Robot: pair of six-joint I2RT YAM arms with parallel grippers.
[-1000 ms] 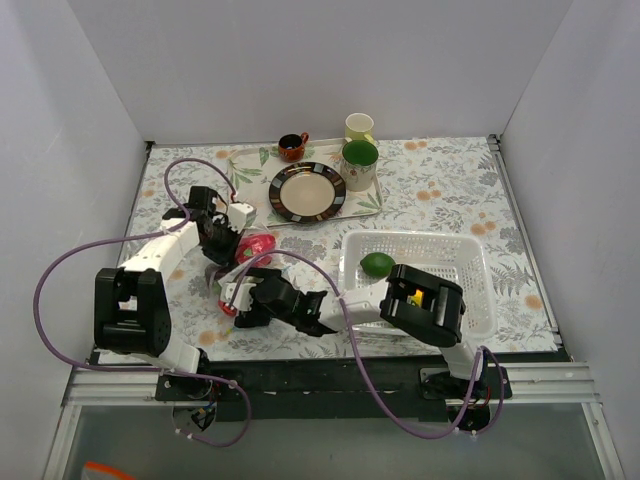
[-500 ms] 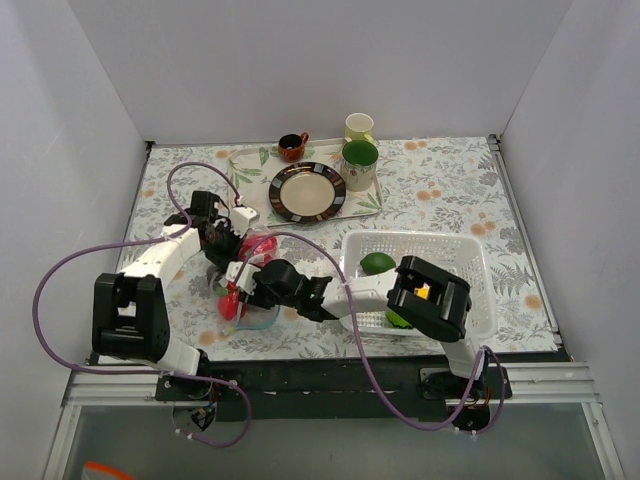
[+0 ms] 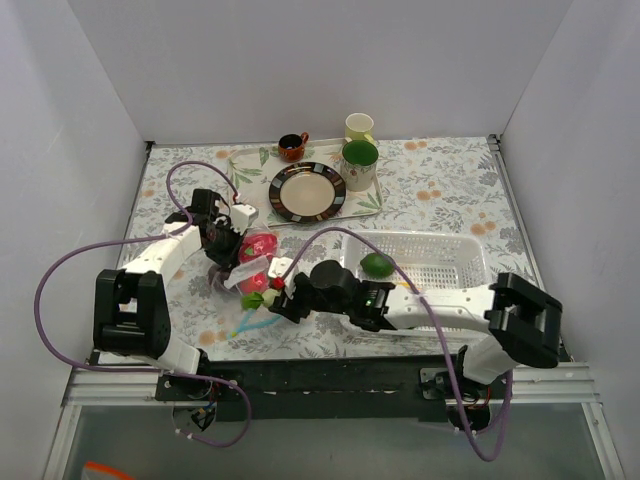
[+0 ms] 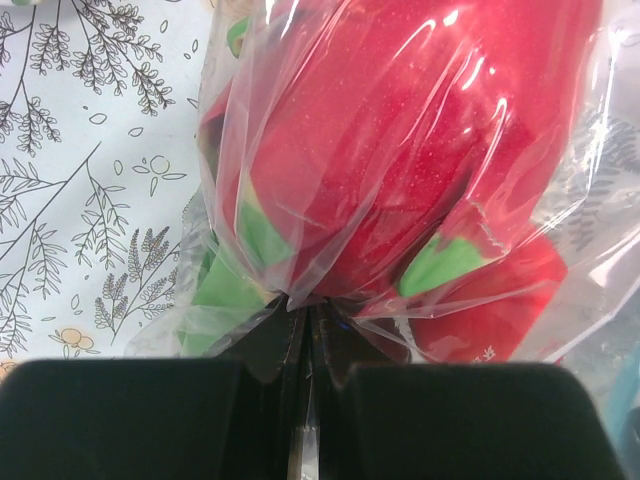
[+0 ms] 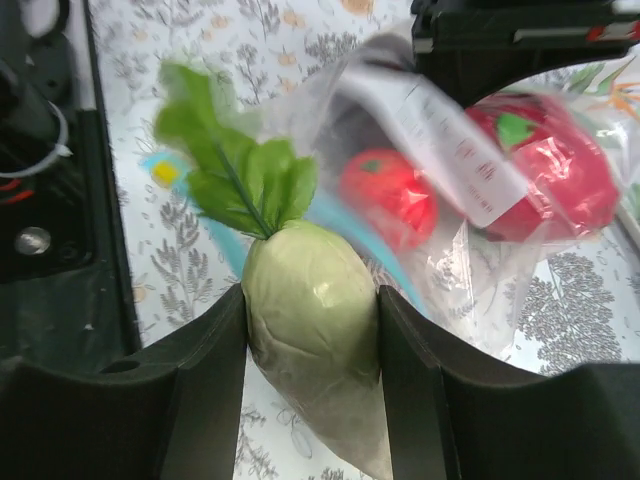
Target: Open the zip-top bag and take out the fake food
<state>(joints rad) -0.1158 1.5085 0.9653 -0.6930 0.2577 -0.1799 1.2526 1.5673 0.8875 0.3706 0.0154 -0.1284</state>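
Clear, crinkly plastic at the far left, pinched tight between the closed jaws of the left gripper (image 4: 305, 335). Grabs the bag (image 3: 246, 272) at its back end, away from the mouth, most likely to stop it sliding while things get pulled out. Packed with some of the fake food (image 4: 400, 140): big red pieces with green bits, pressed against the thin film. Next along, lying on the table (image 3: 450, 190) by the open mouth, the light blue zip strip (image 5: 340, 222). Just outside that mouth, squeezed between the two fingers of the right gripper (image 5: 310, 300), a white radish (image 5: 310, 345) with green leaves. Held by its fat middle, probably so it cannot slip or tip. Looks like at least one toy out and more left inside. Further right, a white basket (image 3: 470, 245) with a green lime (image 3: 376, 264) in it, maybe the spot for dropping the radish too.
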